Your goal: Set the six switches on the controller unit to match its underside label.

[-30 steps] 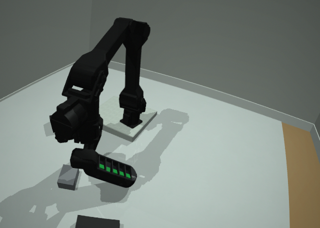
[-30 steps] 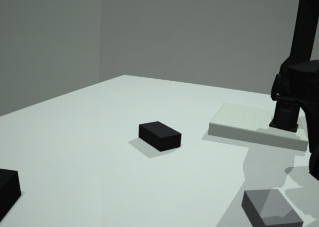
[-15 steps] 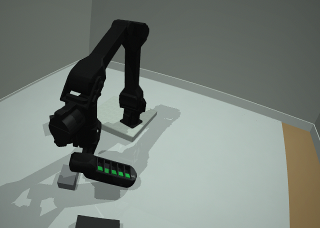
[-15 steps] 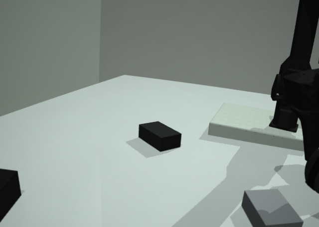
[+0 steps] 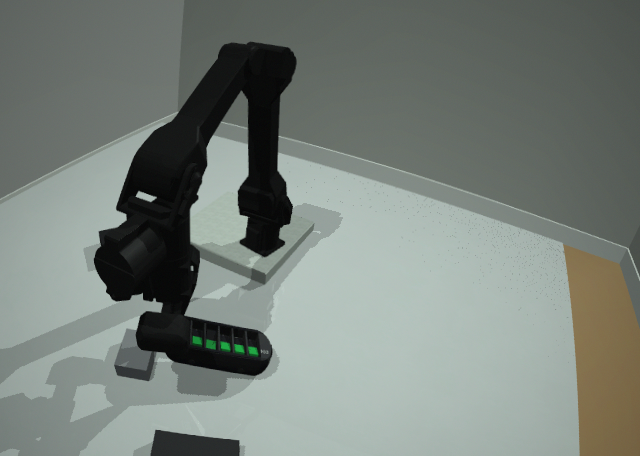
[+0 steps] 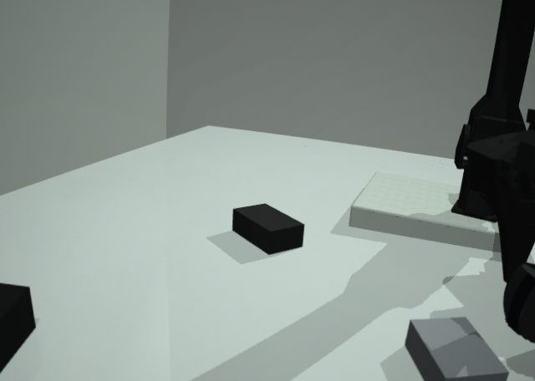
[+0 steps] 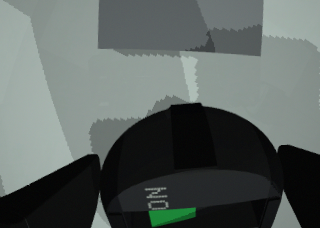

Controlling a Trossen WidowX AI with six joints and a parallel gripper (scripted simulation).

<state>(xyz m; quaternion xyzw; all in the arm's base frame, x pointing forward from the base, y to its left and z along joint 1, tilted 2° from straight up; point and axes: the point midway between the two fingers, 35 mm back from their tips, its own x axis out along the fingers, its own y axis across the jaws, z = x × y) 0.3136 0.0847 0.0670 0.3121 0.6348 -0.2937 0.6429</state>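
Note:
The dark grey controller unit [image 5: 218,345] [image 7: 194,168] is top side up and about level, just above the bench, with its shadow offset under it. Several switches show green patches in a row; none is hidden by the gripper in the top view. My gripper [image 5: 160,332] [image 7: 191,163] is shut on the unit's rounded left end, one finger against each long side. The wrist view shows one green switch end and the rounded end between the fingers. The underside label is hidden. The exterior view shows only the arm, not the unit.
A light grey block [image 5: 133,360] [image 6: 453,347] [image 7: 180,2] lies just left of the unit's held end. A black block [image 6: 267,226] and another one [image 6: 12,317] lie farther off. One black block [image 5: 196,445] shows at the front edge. The arm stands on a pale base plate [image 5: 222,218] [image 6: 401,195].

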